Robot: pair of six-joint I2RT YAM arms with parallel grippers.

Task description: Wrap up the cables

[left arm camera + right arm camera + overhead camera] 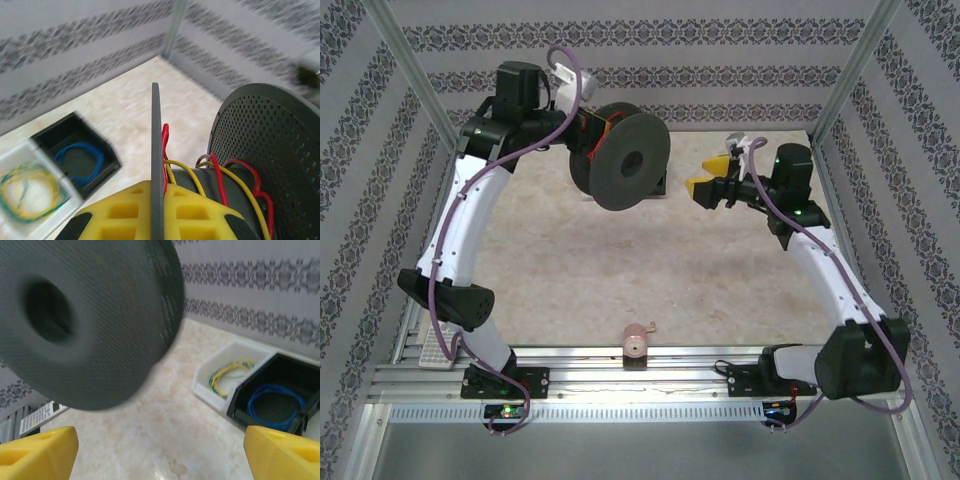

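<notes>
The yellow pads (pixel 125 212) of my left gripper (pixel 157 200) are pressing together on the thin near flange of the dark grey spool (pixel 270 145), one pad on each side of its edge, so I am holding the spool by that flange. In the left wrist view the red cables (pixel 165 137) are lying on the spool's core between the two flanges, some turns running around the core and one loop standing up against the gripped flange; a yellow wire (pixel 176 163) is crossing the same core beside them. From the top view I am carrying the spool (pixel 630 160) in the air over the far part of the table (pixel 620 280), its round face with the centre hole turned toward the right arm, and a bit of the red cables (pixel 604 133) is showing between the flanges. My right gripper (pixel 708 178) is hovering just beside the spool and aiming at it, its fingers (pixel 35 450) spread wide apart with nothing between them. Past them, in the right wrist view, a white bin (pixel 207 371) with a yellow-green wire coil (pixel 227 372) is sitting touching a black bin (pixel 235 407) with a blue wire coil (pixel 275 401), both on the table near the patterned wall.
</notes>
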